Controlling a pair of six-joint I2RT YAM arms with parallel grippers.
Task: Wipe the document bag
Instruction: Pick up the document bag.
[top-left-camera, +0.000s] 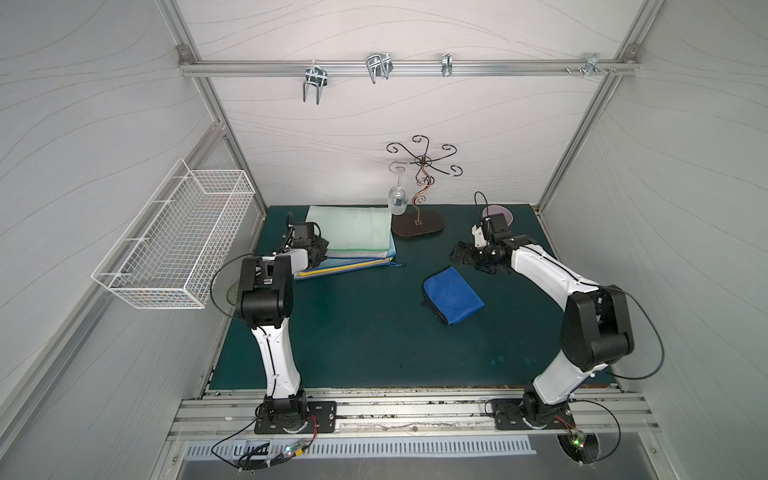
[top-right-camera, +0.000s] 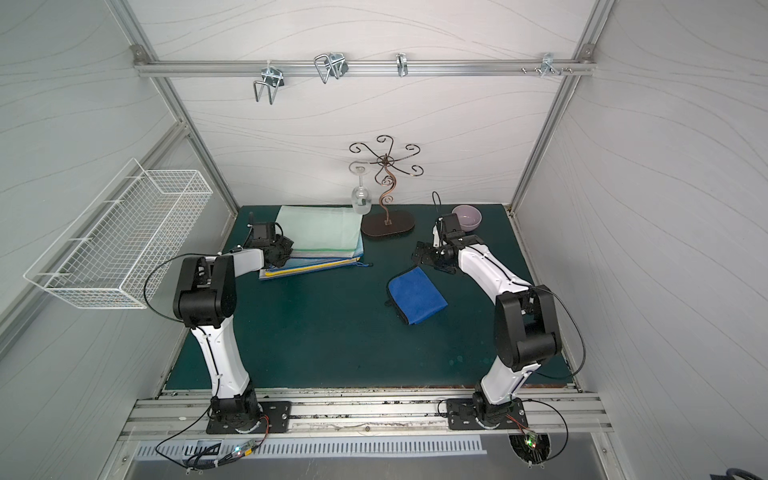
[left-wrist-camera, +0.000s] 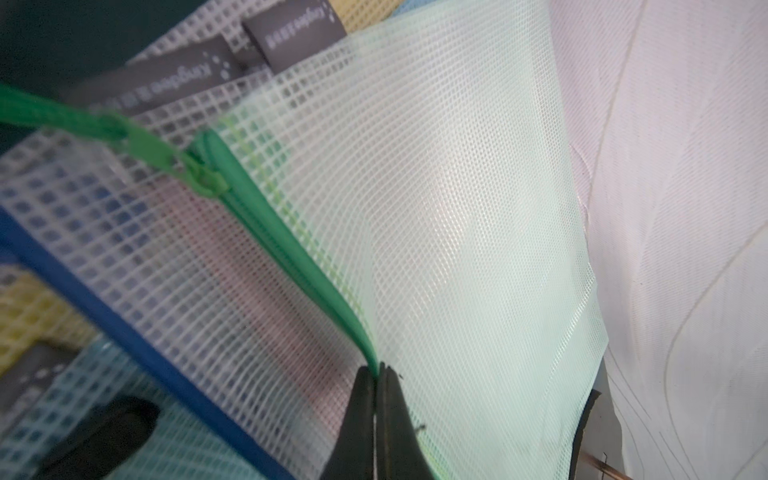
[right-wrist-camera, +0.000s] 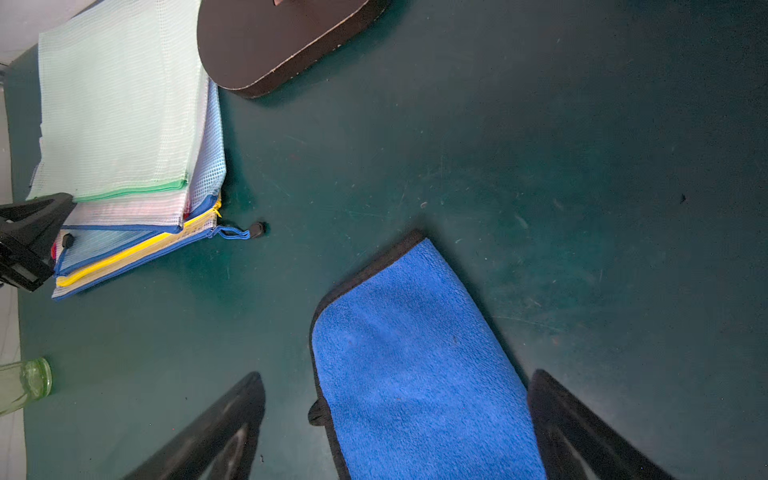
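The left gripper (left-wrist-camera: 377, 374) has its fingers pressed together on the green zipper edge of the document bag (left-wrist-camera: 436, 208), pinching it near the left corner; in the left wrist view the mesh bows up from that grip. This pale green bag is the top one of a stack (top-left-camera: 345, 266) of mesh bags lying at the far left of the mat (top-left-camera: 374, 345). The right gripper (right-wrist-camera: 399, 376) hangs with its fingers spread wide, straddling the far end of the blue cloth (right-wrist-camera: 415, 374) without touching it, as far as the right wrist view shows. The cloth lies flat right of centre, well apart from the bags. The step in hand looks like pulling the bag off the stack. Next, the left arm likely needs to carry the green bag right toward the cloth, clear of the wooden stand (top-left-camera: 417, 226) just beside the stack.
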